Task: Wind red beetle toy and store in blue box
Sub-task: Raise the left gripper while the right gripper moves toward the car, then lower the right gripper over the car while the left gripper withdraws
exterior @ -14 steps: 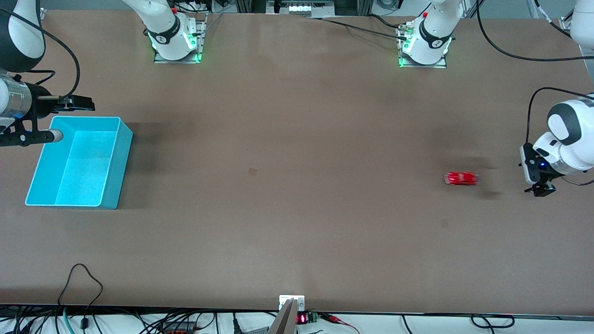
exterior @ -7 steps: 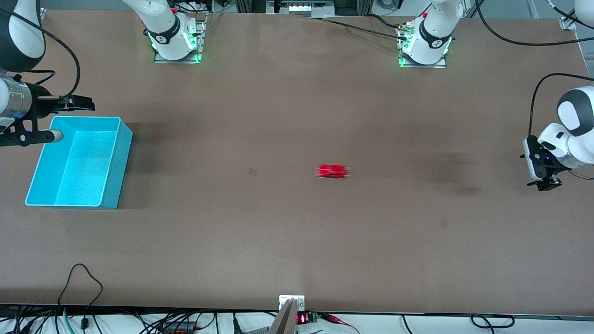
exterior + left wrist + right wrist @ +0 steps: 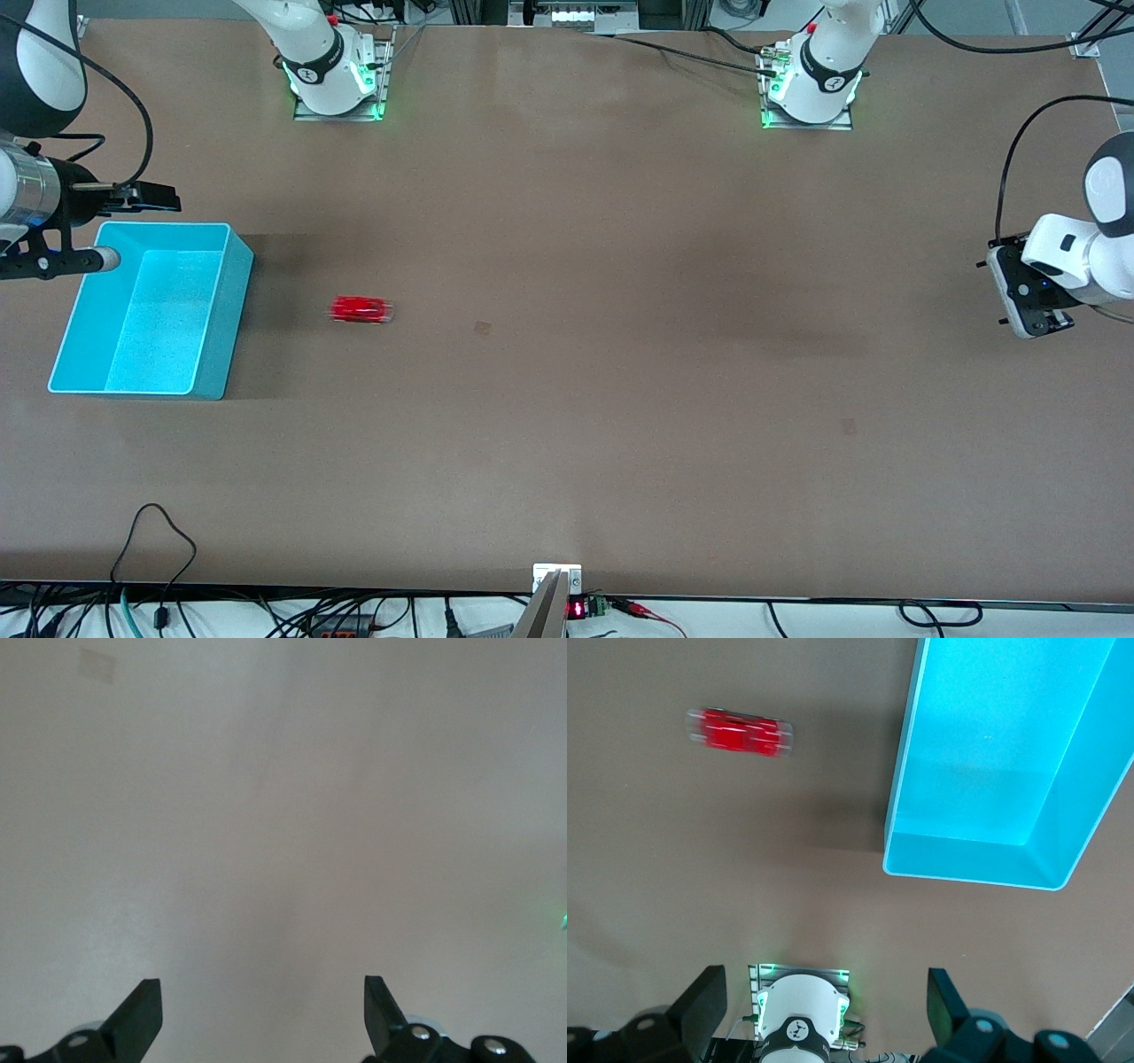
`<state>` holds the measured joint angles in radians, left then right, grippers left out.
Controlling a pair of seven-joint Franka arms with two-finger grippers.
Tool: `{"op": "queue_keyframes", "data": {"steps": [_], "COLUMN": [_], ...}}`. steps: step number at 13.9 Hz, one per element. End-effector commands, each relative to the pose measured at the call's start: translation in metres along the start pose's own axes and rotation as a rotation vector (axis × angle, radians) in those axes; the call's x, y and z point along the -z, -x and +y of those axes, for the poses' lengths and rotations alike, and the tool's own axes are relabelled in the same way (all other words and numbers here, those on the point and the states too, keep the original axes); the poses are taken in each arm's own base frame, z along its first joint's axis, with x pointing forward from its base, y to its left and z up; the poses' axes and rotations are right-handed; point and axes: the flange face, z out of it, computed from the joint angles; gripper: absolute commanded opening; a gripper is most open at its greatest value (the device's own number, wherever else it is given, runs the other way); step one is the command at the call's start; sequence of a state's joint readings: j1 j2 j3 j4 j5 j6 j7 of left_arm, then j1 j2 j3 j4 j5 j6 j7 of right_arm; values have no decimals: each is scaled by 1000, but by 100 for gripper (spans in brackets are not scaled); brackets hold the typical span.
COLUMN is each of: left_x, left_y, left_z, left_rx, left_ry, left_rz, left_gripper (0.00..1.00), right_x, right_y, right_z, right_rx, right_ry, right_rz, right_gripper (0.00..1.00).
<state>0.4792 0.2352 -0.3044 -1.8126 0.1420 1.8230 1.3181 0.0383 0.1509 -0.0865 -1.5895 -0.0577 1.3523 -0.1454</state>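
The red beetle toy (image 3: 361, 309) is on the bare table, blurred, a short way from the blue box (image 3: 164, 227) on the side toward the left arm's end. The right wrist view shows the red beetle toy (image 3: 740, 732) beside the blue box (image 3: 905, 771), whose inside holds nothing. My right gripper (image 3: 142, 226) hangs open over the box's rim and holds nothing; in its own view the right gripper (image 3: 824, 992) has its jaws wide apart. My left gripper (image 3: 1038, 326) is open and empty over the table's edge at the left arm's end. Under the left gripper (image 3: 263, 1001) there is only bare table.
The two arm bases (image 3: 335, 78) (image 3: 811, 87) stand along the table's edge farthest from the front camera. A small dark mark (image 3: 482, 328) sits on the tabletop near the middle. Cables (image 3: 155, 532) trail over the edge nearest the front camera.
The toy has run across the table from the left arm's end to just short of the blue box. The left gripper has drawn up and away. The right arm has not moved.
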Motion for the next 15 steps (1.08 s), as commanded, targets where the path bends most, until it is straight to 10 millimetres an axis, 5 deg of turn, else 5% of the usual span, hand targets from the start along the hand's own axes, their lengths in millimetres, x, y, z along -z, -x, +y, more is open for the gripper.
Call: {"op": "queue_keyframes", "data": {"steps": [1,3,7,11,15], "left_x": [26,32,83,136,159], "left_y": [-15,-31,-84,-135,-161], "left_z": [14,24,57,81,80], "left_rx": [128,166,432,786,784], "left_ry": [5,27,55,-6,-29], "left_rz": [-25,-37,-76,-39,20], "left_gripper": [100,100,100,100,100], "right_x": [5,5,3,-26,-64], "right_y": [3,2,1,-26,-51], "right_z": [1,0,5,2,-5], "right_rx": [-2,1,6,45,188], "right_ry": [15,12,-3,5,-12], "right_rz": [0,2,5,38,120], "right_gripper": [100,100,100,100,100]}}
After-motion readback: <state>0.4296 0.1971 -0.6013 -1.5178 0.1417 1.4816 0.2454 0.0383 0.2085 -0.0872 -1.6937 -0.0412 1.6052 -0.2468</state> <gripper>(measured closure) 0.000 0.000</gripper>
